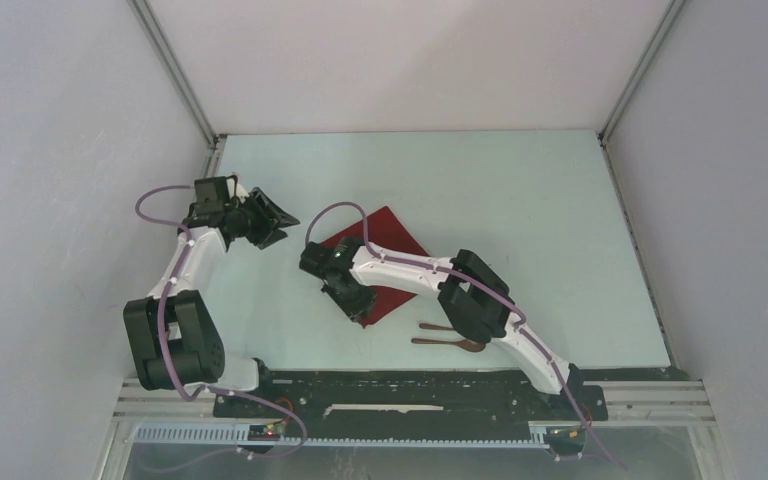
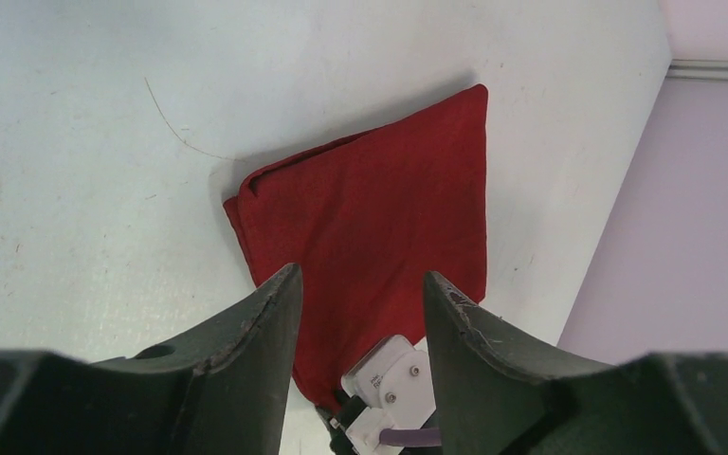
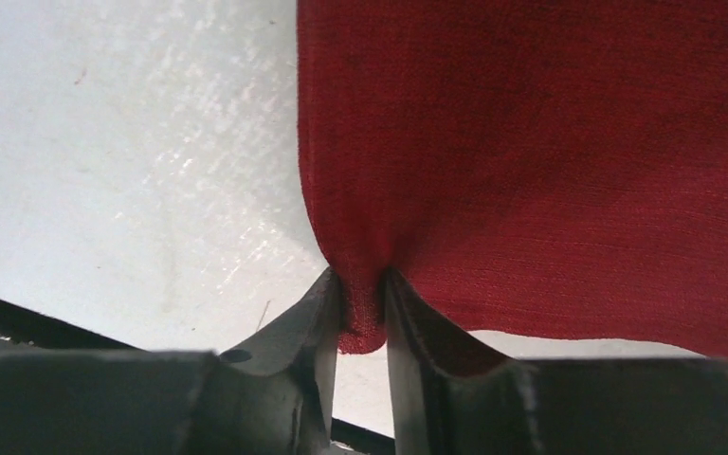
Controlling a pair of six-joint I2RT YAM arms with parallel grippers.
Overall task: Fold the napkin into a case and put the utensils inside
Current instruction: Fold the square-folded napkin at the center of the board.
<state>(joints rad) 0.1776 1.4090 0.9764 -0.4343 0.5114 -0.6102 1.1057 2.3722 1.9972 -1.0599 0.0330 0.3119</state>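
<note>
Napkin [image 1: 388, 236] corner clamped in right fingers [image 3: 308, 327], low centre of wrist view, left fingers [image 2: 256, 332] spread empty; best fold low, edges aligned, clear of utensils [image 1: 455, 343].

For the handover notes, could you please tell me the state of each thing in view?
napkin: folded, lying flat, one corner pinched.
utensils: lying side by side, outside the napkin.
left tool: open, empty, off the napkin.
right tool: shut on the napkin's corner.

Right claw [image 1: 358, 303] at napkin [image 1: 388, 236] corner, utensils [image 1: 450, 336] near
</note>
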